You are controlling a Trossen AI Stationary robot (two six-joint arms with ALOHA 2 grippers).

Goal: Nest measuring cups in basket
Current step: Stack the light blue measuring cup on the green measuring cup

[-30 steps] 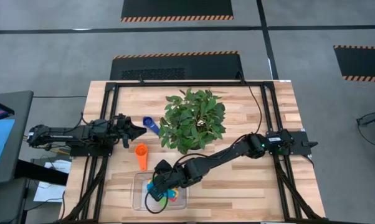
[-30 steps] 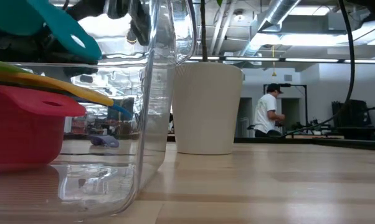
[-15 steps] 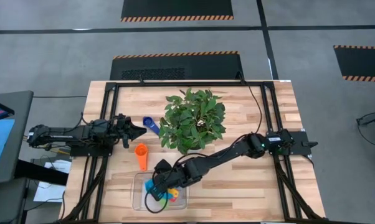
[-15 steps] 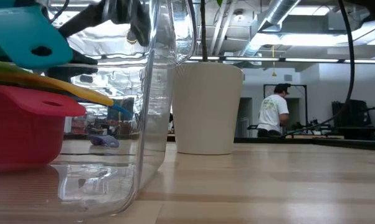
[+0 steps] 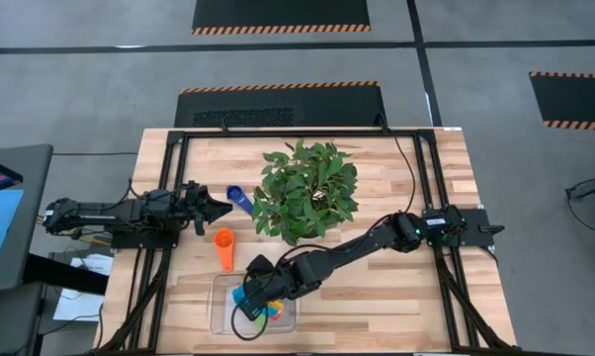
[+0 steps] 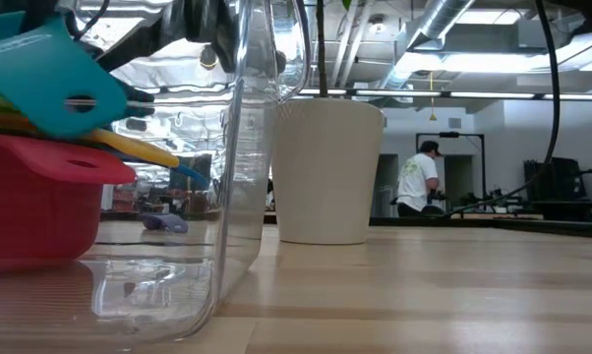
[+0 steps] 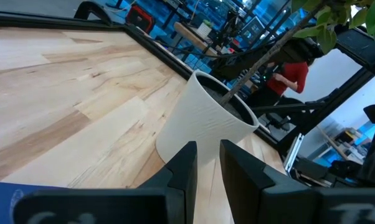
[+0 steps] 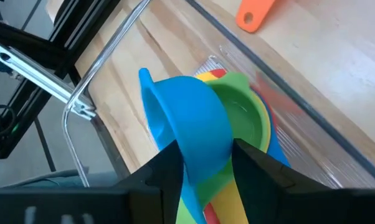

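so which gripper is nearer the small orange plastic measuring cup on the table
Left. The right gripper hangs over the clear plastic basket just beside the small orange plastic measuring cup; the left gripper is slightly nearer, by the dark blue cup.

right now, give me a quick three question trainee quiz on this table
1. True or false: the orange measuring cup lies inside the clear basket.
2. Which tool is over the basket: A left, B right?
3. Fill in: the light blue cup sits between the right tool's fingers, tipped above the ____ cup.

Key: 1 false; 2 B; 3 green. The left tool waits beside the dark blue cup, left of the potted plant.
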